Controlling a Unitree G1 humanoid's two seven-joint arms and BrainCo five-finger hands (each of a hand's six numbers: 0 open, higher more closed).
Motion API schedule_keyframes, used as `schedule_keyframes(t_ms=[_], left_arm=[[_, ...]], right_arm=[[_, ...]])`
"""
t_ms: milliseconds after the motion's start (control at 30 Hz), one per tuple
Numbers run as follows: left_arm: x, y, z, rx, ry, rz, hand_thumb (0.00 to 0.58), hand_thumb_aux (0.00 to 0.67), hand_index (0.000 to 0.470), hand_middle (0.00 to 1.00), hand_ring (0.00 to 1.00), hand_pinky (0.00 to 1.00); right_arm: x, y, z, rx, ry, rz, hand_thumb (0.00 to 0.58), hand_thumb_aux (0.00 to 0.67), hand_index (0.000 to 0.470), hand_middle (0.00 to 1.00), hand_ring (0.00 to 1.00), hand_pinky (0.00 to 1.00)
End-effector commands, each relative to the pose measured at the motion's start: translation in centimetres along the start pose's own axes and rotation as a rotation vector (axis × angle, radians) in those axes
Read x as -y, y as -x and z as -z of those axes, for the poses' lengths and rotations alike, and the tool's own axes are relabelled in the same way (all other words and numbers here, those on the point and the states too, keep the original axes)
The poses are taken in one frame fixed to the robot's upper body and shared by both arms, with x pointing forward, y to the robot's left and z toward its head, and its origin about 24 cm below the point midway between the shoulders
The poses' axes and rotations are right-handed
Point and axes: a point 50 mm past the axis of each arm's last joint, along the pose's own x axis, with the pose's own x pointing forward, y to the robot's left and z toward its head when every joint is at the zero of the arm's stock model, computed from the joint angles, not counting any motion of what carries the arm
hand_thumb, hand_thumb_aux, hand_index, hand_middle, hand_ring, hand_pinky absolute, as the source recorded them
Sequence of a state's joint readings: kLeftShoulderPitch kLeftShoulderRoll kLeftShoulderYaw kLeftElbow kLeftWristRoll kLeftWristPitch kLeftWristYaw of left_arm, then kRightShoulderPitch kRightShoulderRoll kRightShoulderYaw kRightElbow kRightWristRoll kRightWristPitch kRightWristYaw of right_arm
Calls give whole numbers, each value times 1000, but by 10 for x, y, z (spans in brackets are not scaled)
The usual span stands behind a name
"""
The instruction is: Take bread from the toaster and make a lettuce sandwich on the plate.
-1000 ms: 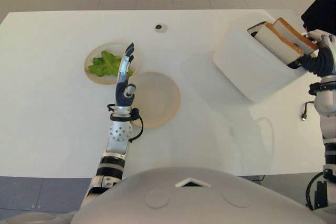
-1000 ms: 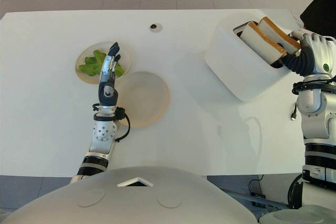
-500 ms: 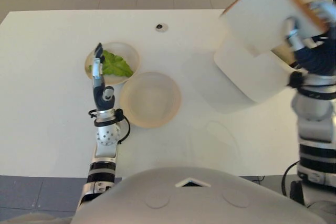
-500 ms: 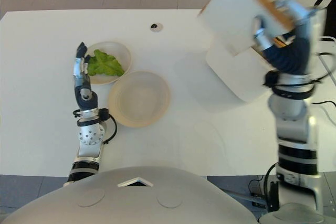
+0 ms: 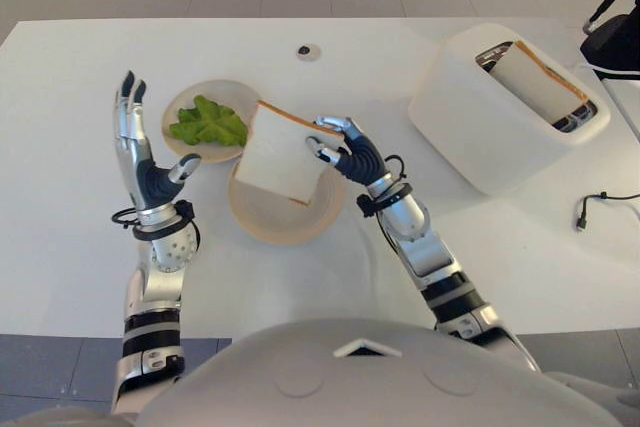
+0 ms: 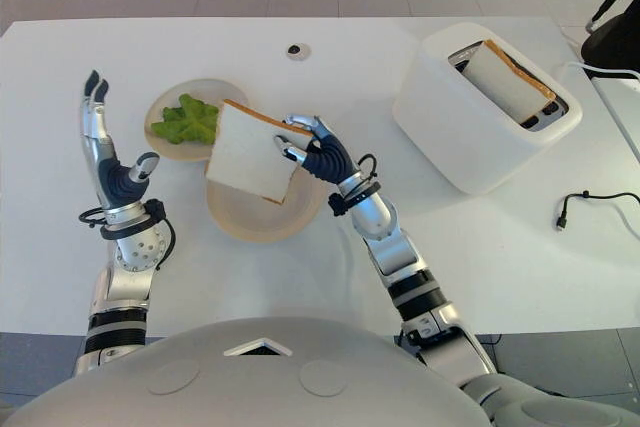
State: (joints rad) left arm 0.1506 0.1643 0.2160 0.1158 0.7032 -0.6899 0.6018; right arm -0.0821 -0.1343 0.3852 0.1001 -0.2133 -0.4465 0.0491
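Note:
My right hand (image 5: 350,152) is shut on a white bread slice (image 5: 283,152), holding it tilted just above the empty beige plate (image 5: 290,225) at the table's middle. A second slice (image 5: 540,77) stands in a slot of the white toaster (image 5: 480,122) at the right. Green lettuce (image 5: 210,122) lies on a smaller plate (image 5: 196,96) behind and to the left of the empty one. Left of both plates, my left hand (image 5: 140,152) is raised with fingers spread, holding nothing.
A small dark round fitting (image 5: 304,50) sits in the white table near its far edge. A black cable end (image 5: 583,217) lies at the right, in front of the toaster. A dark object (image 5: 615,37) stands at the right edge behind it.
My right hand has pulled one slice out of the toaster and carried it left, down over the empty plate. My left hand has drawn back leftward from the lettuce plate.

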Motion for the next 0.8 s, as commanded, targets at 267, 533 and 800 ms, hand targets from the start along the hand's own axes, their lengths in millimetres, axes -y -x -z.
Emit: schedule_keyframes(t_ms=[267, 533, 800], left_arm=[[23, -14, 29, -61, -408, 320, 0, 0, 0, 0, 0, 0], [32, -32, 72, -160, -693, 581, 0, 0, 0, 0, 0, 0], [43, -30, 84, -162, -683, 734, 580, 670, 470, 0, 0, 0]], right_arm=[[8, 32, 36, -189, 378, -338, 580, 670, 470, 1000, 1000, 1000], [37, 38, 39, -234, 570, -357, 580, 670, 470, 1000, 1000, 1000], [53, 37, 18, -153, 669, -321, 0, 0, 0, 0, 0, 0]])
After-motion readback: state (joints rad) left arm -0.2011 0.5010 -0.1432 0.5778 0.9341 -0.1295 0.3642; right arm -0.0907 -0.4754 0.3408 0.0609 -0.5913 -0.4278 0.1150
